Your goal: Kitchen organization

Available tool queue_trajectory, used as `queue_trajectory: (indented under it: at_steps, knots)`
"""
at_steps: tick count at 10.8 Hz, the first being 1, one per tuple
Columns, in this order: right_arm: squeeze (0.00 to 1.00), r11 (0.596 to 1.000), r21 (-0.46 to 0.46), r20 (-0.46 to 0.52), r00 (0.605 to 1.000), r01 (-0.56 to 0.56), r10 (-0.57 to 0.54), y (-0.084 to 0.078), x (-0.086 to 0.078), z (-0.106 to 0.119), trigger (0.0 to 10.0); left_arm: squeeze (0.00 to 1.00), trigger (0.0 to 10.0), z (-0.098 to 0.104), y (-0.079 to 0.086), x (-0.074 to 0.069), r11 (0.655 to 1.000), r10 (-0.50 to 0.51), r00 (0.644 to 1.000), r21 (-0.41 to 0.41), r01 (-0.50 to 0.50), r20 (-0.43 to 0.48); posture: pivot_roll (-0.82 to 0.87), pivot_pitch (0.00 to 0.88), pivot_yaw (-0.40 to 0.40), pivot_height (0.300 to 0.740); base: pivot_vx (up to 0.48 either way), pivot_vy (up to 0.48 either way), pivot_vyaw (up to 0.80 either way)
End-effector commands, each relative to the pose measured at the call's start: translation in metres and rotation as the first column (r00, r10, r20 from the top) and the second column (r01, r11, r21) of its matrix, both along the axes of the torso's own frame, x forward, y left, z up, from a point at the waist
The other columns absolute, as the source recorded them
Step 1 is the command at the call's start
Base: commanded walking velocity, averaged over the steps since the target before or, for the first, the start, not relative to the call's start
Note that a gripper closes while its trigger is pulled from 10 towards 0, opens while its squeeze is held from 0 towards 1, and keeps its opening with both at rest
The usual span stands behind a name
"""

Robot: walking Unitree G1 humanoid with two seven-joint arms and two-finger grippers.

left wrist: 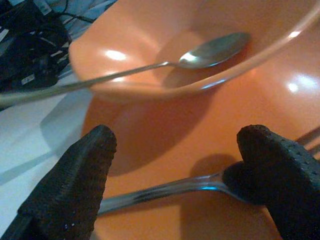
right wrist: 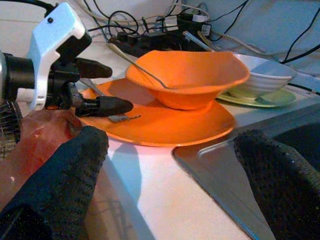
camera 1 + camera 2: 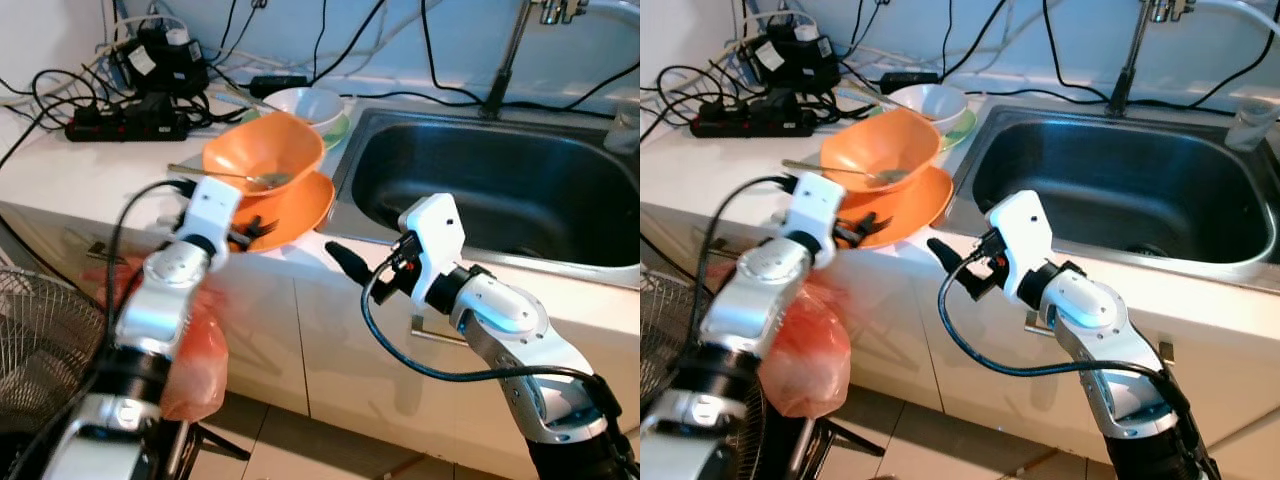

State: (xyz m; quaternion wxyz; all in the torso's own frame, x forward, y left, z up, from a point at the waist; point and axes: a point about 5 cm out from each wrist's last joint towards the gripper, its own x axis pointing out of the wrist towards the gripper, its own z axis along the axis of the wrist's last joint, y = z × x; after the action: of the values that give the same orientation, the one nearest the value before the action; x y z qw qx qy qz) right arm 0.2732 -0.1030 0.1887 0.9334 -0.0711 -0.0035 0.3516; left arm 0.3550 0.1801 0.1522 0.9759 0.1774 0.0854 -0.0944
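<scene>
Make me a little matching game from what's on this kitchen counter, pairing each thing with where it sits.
Things:
1. orange bowl
2. spoon
3. white bowl
4. fork

Places:
A. on the green plate
B. lying on the orange plate, between the left gripper's open fingers
C. stacked on the orange plate
D. resting inside the orange bowl

Pairs: 1-C, 2-D, 3-A, 4-B

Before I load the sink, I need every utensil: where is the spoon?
The metal spoon rests inside the orange bowl on the orange plate, left of the steel sink.
</scene>
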Motion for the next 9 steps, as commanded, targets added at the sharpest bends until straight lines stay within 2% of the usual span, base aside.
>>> queue_trajectory:
  at_steps: [1, 3, 6, 8, 9]
  knots:
    - [0.0, 1.0, -0.002, 0.019, 1.0, 0.013, -0.013, -0.002, -0.001, 0.004, 10.0, 0.0, 10.0, -0.01, 0.011, 0.001, 0.999, 0.036, 0.998, 0.032, -0.035, -0.041, -0.02, 0.0, 0.071, 0.74, 0.0, 0.0, 0.0]
    - [0.0, 1.0, -0.004, 0.021, 1.0, 0.02, -0.02, -0.003, -0.001, 0.004, 10.0, 0.0, 10.0, -0.006, 0.016, 0.008, 0.998, 0.042, 0.999, 0.04, -0.042, -0.014, -0.02, 0.0, 0.071, 0.74, 0.0, 0.0, 0.0]
    - [0.0, 0.999, -0.004, 0.024, 0.999, 0.033, -0.033, -0.004, 0.0, 0.004, 10.0, 0.0, 10.0, 0.018, 0.025, 0.012, 0.995, 0.055, 0.997, 0.083, -0.06, 0.057, -0.02, 0.0, 0.069, 0.74, 0.0, 0.0, 0.0]
    - [0.0, 0.999, -0.003, 0.028, 0.999, 0.039, -0.039, -0.005, 0.001, 0.005, 10.0, 0.0, 10.0, 0.031, 0.028, 0.013, 0.994, 0.089, 0.992, 0.053, -0.094, 0.088, -0.01, 0.0, 0.067, 0.74, 0.0, 0.0, 0.0]
    - [0.0, 0.999, -0.002, 0.03, 0.999, 0.042, -0.042, -0.005, 0.003, 0.005, 10.0, 0.0, 10.0, 0.041, 0.025, 0.016, 0.996, 0.073, 0.988, 0.048, -0.081, 0.136, -0.01, 0.0, 0.064, 0.74, 0.0, 0.0, 0.0]
